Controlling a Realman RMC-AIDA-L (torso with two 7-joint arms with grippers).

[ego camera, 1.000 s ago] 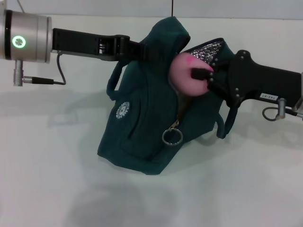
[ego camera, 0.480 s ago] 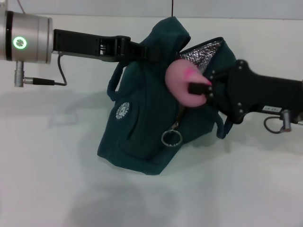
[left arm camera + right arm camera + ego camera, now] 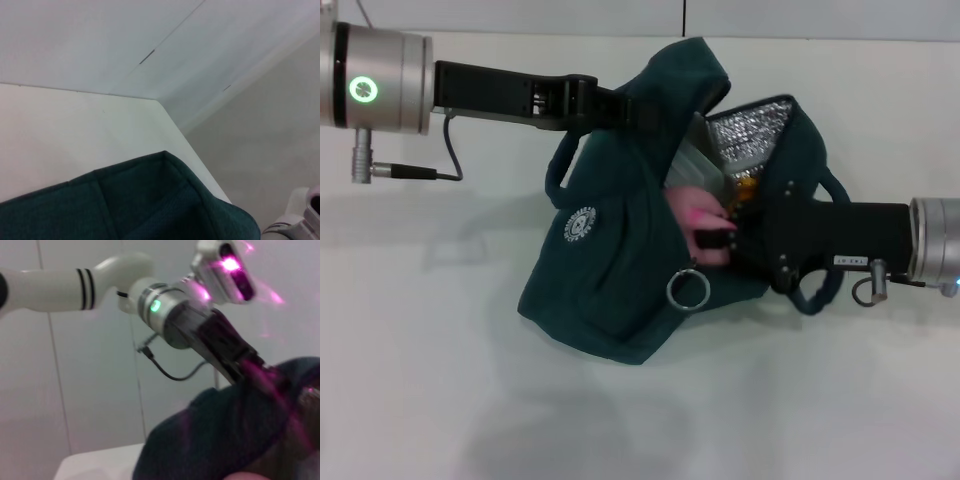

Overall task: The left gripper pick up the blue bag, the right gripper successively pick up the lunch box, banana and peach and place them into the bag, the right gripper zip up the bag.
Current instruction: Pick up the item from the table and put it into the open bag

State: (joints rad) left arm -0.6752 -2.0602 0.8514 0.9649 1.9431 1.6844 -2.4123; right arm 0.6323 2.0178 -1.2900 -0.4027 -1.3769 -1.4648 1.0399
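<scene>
The blue bag (image 3: 610, 270) hangs tilted over the white table, held up by its top fold. My left gripper (image 3: 618, 108) is shut on that fold. The bag's fabric also shows in the left wrist view (image 3: 150, 205) and the right wrist view (image 3: 225, 435). My right gripper (image 3: 716, 240) reaches in from the right, shut on the pink peach (image 3: 685, 208), which sits low inside the bag's mouth. The foil lining (image 3: 745, 135) shows above it. A pale corner of the lunch box (image 3: 695, 160) and an orange bit of the banana (image 3: 748, 186) show inside. The zipper ring (image 3: 687, 290) hangs in front.
The white table (image 3: 440, 380) surrounds the bag, with a wall seam behind. The left arm's silver wrist with its green ring (image 3: 362, 88) is at far left, and also shows in the right wrist view (image 3: 156, 305). One bag handle (image 3: 820, 290) loops under my right wrist.
My right gripper has moved left and down, carrying the peach from in front of the bag's mouth to inside it. The bag has sagged and its mouth has opened wider.
</scene>
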